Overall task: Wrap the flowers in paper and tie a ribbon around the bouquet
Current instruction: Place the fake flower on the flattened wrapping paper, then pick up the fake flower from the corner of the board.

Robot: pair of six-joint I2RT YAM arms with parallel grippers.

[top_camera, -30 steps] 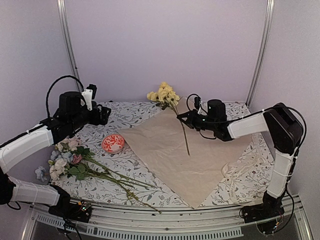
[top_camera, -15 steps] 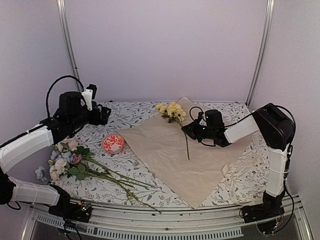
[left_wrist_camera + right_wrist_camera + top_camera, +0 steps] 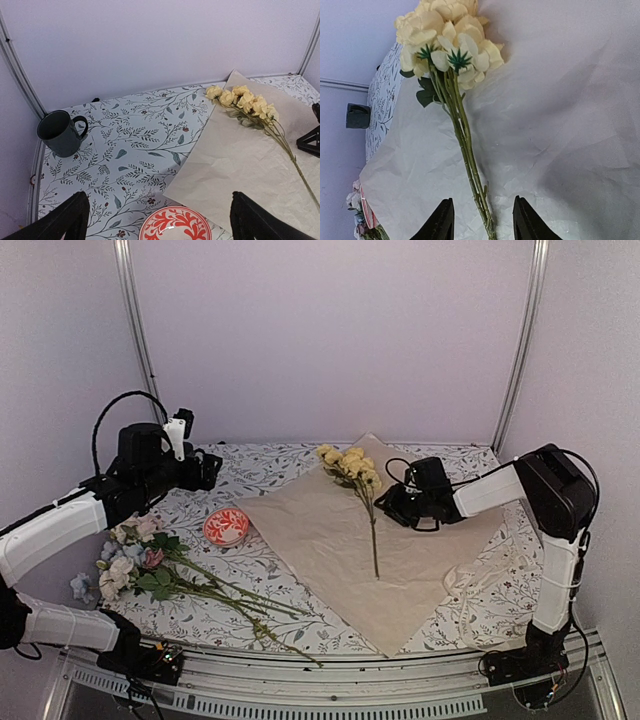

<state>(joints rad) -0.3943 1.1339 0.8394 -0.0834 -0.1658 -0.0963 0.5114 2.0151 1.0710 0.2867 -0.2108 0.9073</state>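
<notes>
One spray of yellow flowers (image 3: pixel 348 465) lies on paper (image 3: pixel 320 540) over leaf-print tablecloth (image 3: pixel 135 140); lilac walls (image 3: pixel 330 340). Jaws: left gripper (image 3: pixel 159 217) wide, right gripper (image 3: pixel 483 220) parted astride stems.

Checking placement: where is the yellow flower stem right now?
In the top view the yellow stem lies on the paper, right of centre, blooms at its far end, with the open right gripper just to its right.

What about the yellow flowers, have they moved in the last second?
Yes. The yellow flowers have come down and nearer, from the right gripper's hold to lying flat on the paper.
</notes>
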